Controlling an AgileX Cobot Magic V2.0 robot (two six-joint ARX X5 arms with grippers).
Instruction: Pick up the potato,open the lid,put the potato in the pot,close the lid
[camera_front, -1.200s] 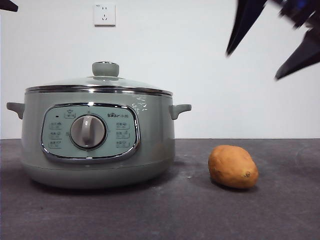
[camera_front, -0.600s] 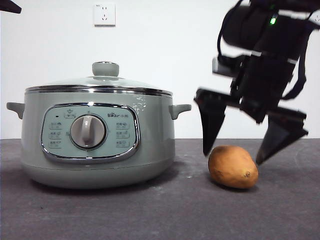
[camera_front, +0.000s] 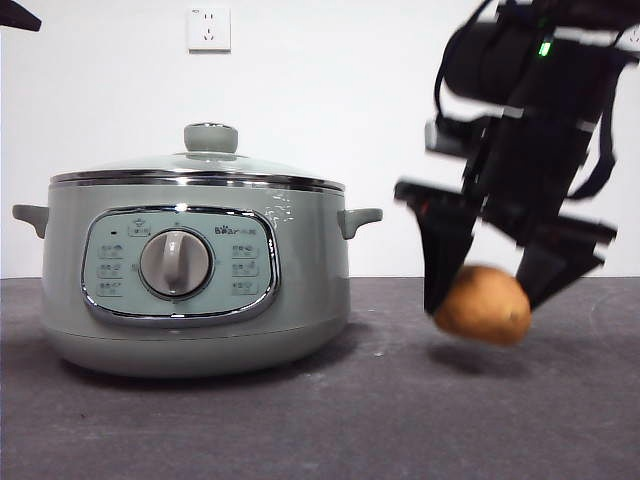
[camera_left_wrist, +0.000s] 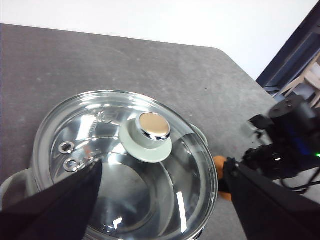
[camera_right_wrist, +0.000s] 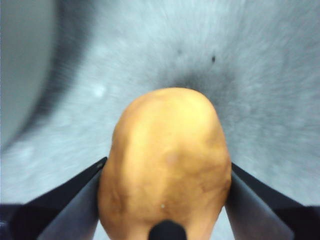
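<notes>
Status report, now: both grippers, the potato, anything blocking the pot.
Right gripper shut on potato, clear of the table. Left gripper open above lid. Lid on pot, blocking entry.

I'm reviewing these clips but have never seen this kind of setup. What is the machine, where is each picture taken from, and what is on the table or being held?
It is a robot with two arms at a table, each ending in a two-jawed black gripper. One picture looks level across the table from a low front camera; the other two come from cameras on the arms' wrists.

On the table stands a green pot with its glass lid on. The right gripper is shut on the potato, which hangs clear of the table with its shadow below; the right wrist view shows it filling the gap between the jaws. The left gripper hovers open above the lid, touching nothing.
</notes>
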